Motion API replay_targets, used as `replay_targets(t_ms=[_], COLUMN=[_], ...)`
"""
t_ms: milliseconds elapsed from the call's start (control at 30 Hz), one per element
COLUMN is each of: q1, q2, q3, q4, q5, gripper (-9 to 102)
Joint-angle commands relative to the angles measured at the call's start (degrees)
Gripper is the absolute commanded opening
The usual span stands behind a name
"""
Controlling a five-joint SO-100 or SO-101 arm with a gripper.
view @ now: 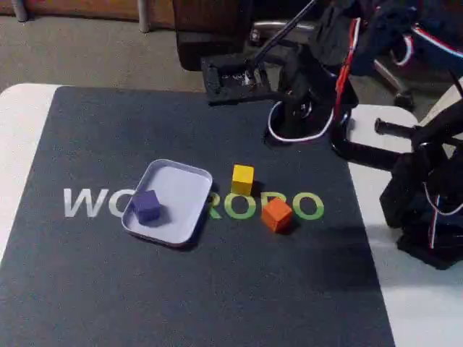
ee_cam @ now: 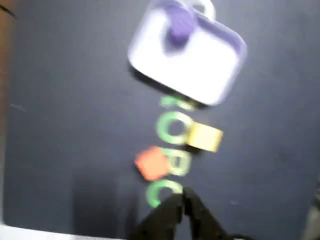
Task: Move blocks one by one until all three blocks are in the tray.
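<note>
The pale tray [view: 181, 189] lies on the dark mat, with the purple block [view: 147, 205] inside it near its left end. Just right of the tray, the yellow block [view: 242, 179] stands on the mat. The orange block [view: 276, 214] sits a little further right and nearer the front. In the blurred wrist view the tray [ee_cam: 200, 70] holds the purple block [ee_cam: 179, 25]. Below it there are the yellow block [ee_cam: 204, 137] and the orange block [ee_cam: 151, 164]. My black gripper [ee_cam: 183, 197] enters from the bottom edge, its fingers meeting, nothing between them. It hangs raised [view: 217, 81] behind the blocks.
The dark mat [view: 108, 289] carries white and green lettering and covers most of a white table [view: 423, 311]. The arm's black links and cables [view: 311, 108] stand at the back right, and its base sits at the right edge. A chair base shows behind.
</note>
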Motion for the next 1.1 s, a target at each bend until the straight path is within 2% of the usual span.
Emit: replay_targets(t_ms=[0,200,333,767,833,900,1067], q1=[4.0,10.5,11.3,11.0,10.6,10.2,9.5], q2=[5.0,17.1,16.4,3.1,1.0,-0.4,-1.8], q3=[8.5,33.2,33.7,28.0,27.1,26.6,26.5], q4=[-5.5,-23.3,-22.9,-25.5,-26.3,-27.1,-29.8], q5=[-5.3,-16.6,-20.5,-20.8,-20.5,-19.5,-16.8], gripper=[-6,-5,-5,-4,2,14,15])
